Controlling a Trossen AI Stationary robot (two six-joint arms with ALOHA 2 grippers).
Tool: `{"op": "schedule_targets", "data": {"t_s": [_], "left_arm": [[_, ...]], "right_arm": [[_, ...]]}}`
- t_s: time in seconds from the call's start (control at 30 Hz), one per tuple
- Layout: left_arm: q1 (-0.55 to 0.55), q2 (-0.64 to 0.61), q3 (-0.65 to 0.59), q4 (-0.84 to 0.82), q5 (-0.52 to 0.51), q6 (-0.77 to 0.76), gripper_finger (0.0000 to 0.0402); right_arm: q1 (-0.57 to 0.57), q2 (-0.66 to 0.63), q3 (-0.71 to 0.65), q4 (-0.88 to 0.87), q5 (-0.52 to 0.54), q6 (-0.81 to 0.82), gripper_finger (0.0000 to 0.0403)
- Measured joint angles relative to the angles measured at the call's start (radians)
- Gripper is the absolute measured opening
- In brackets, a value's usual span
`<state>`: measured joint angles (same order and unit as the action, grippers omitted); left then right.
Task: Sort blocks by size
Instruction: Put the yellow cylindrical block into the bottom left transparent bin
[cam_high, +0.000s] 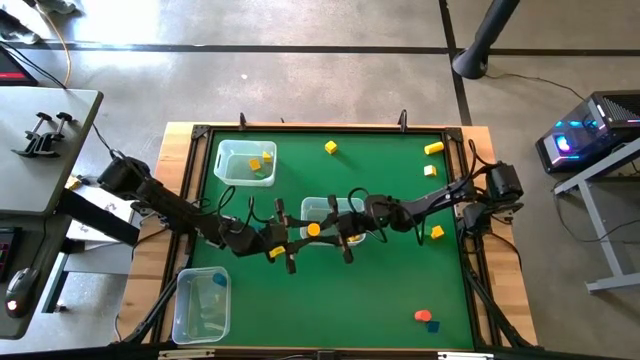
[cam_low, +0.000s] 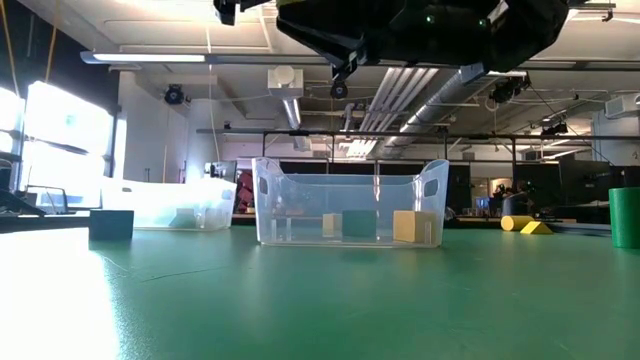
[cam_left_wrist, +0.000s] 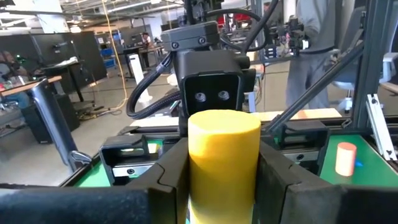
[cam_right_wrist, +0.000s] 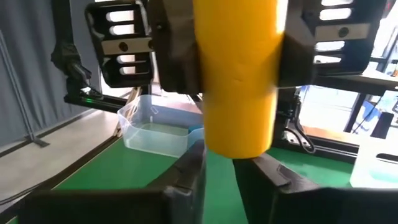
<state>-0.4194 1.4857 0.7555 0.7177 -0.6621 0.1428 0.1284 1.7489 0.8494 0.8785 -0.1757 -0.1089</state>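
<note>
High view: both arms meet above the middle of the green desk (cam_high: 400, 280); the left tool (cam_high: 284, 250) and the right tool (cam_high: 345, 238) lie close together beside the centre bin (cam_high: 322, 206).
High view, blocks: a yellow cylinder (cam_high: 313, 230) sits between the two tools; yellow blocks (cam_high: 261, 160) lie in the far-left bin (cam_high: 222, 150); loose yellow blocks rest at the far edge (cam_high: 330, 147) and far right (cam_high: 433, 148); a red and a blue piece (cam_high: 428, 319) lie near the front right.
Low view: the clear centre bin (cam_low: 270, 190) stands on the desk holding a yellow block (cam_low: 407, 226) and a green one (cam_low: 357, 223); the arms hang dark overhead, tools not distinguishable.
Left wrist view: the left tool (cam_left_wrist: 224, 180) is closed on the yellow cylinder (cam_left_wrist: 224, 155), fingers (cam_left_wrist: 174, 177) against both sides; the other arm's tool faces it just behind.
Right wrist view: the yellow cylinder (cam_right_wrist: 239, 81) hangs upright, gripped by the opposite tool; the right tool (cam_right_wrist: 217, 165) has its fingers (cam_right_wrist: 189, 171) narrowed just under the cylinder's lower end, contact cannot be told.
</note>
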Motion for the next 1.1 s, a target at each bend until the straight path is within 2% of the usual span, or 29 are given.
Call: {"op": "schedule_targets", "data": {"t_s": [0.17,0.27,0.4,0.67,0.77,0.9,1.1], "left_arm": [[0.0,0.0,0.0,-0.008,-0.004,-0.003,0.0102],[0.001,0.0,0.0,-0.009,-0.012,-0.007,0.0104],[0.001,0.0,0.0,-0.013,-0.009,-0.008,0.0103],[0.001,0.001,0.0,-0.023,-0.004,-0.011,0.0103],[0.001,0.001,0.0,-0.021,-0.001,-0.011,0.0104],[0.0,0.001,0.0,-0.019,0.005,-0.012,0.0106],[0.0,-0.001,0.0,-0.042,0.003,-0.044,0.0122]], "right_arm": [[0.003,0.0,0.0,-0.001,-0.026,-0.001,0.0155],[0.004,0.0,0.0,0.004,0.022,0.024,0.0203],[0.004,0.0,0.0,0.027,0.062,0.041,0.0231],[0.023,-0.003,0.0,0.052,0.105,0.015,0.0212],[0.03,-0.003,0.0,0.05,0.109,-0.015,0.0185],[0.034,-0.003,0.0,0.049,0.115,-0.043,0.013],[0.034,-0.003,0.0,0.03,0.119,-0.044,0.0128]]}}
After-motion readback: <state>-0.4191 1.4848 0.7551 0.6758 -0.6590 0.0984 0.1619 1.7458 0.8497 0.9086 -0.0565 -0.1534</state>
